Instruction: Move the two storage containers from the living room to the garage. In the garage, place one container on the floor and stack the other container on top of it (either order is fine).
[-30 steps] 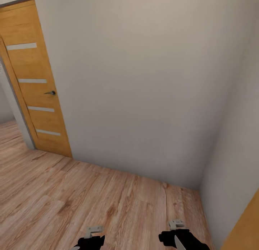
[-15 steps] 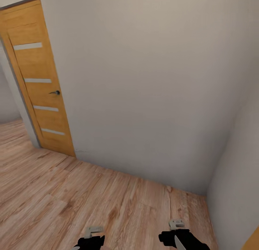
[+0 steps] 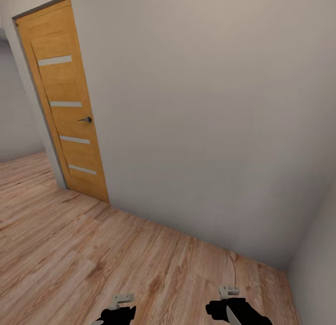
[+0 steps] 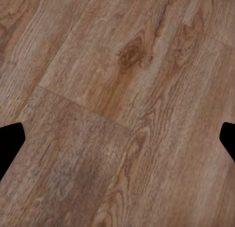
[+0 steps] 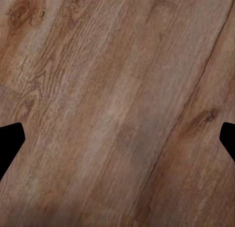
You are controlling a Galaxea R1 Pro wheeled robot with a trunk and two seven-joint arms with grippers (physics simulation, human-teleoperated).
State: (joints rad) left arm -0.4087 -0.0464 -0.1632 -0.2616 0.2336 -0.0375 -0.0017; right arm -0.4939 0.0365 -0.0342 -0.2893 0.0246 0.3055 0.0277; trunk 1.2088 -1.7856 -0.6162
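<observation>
Ahead of the robot in the head view rose a plain pale grey wall (image 3: 200, 119), meeting a second pale wall (image 3: 317, 250) at a corner on the right, so the way straight ahead was closed off. Set in the left part of the first wall stood an upright honey-coloured wooden door (image 3: 65, 101) with four narrow pale glass strips across it and a small dark lever handle (image 3: 85, 120) at mid height. Left of the door, the wood planks ran on into an open passage backed by another grey wall (image 3: 18, 110). Underfoot lay a light wood-plank floor (image 3: 93, 250) with brown knots and grain, running up to the base of the walls.

At the lower edge of the head view, the black left end effector (image 3: 116, 311) and the black right end effector (image 3: 231, 308) hung just above the planks, well apart from each other and from the walls. Each carried a small pale grey bracket on top. In the left wrist view, the left end effector (image 4: 117, 139) had its two dark fingertips (image 4: 10, 144) spread wide at opposite edges, released and holding nothing, over brown planking (image 4: 117, 90). The right end effector (image 5: 117, 139) in its own wrist view was likewise spread wide and empty, fingertips (image 5: 10, 144) far apart above the planks (image 5: 117, 90)

No orange-red storage container was in sight in any of the three views
</observation>
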